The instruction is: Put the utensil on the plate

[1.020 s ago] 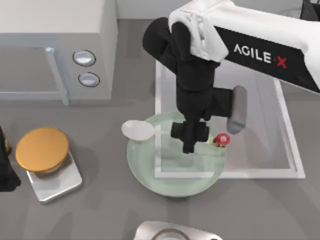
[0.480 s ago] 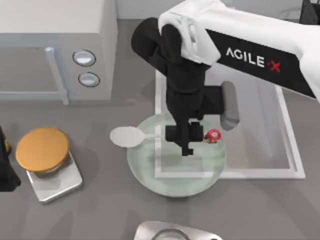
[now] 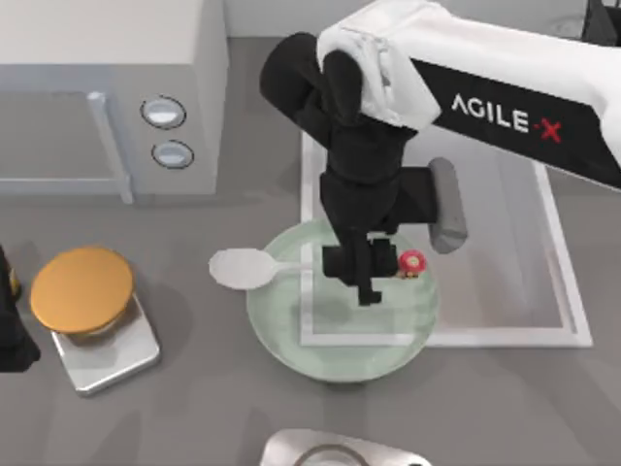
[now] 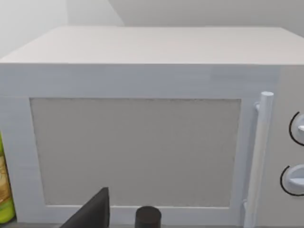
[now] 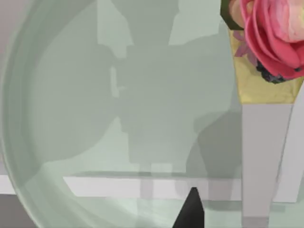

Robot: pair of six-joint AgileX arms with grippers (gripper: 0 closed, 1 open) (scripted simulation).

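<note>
The grey table (image 3: 194, 388) carries a white microwave (image 3: 107, 92) at the top view's upper left, its door and two dials also facing the left wrist camera (image 4: 137, 152). A white-framed glass mat (image 3: 553, 320) lies right of centre, and the plate (image 3: 291, 335) — pale green, round, translucent — sits at the table's middle, overlapping the mat's lower-left corner; the right wrist view looks straight down into it (image 5: 95, 95). To the left stands a smaller orange disc (image 3: 80, 289) on a square steel base (image 3: 107, 364), well apart from the plate, and a rounded metal object (image 3: 335, 451) pokes in at the bottom edge. My right arm (image 3: 505, 107) reaches in from the upper right, and its gripper (image 3: 364, 264) hangs over the plate with the fingers closed narrow on the thin handle of the utensil (image 3: 241, 267). The white spoon lies roughly level: its oval bowl juts out past the plate's left rim over bare table, the handle runs across the plate, and the red-pink knob (image 3: 412, 260) shows just right of the gripper — up close it reads as a pink flower (image 5: 275, 35). Whether the spoon touches the plate I cannot tell. My left arm (image 3: 10, 330) is parked at the left edge.
</note>
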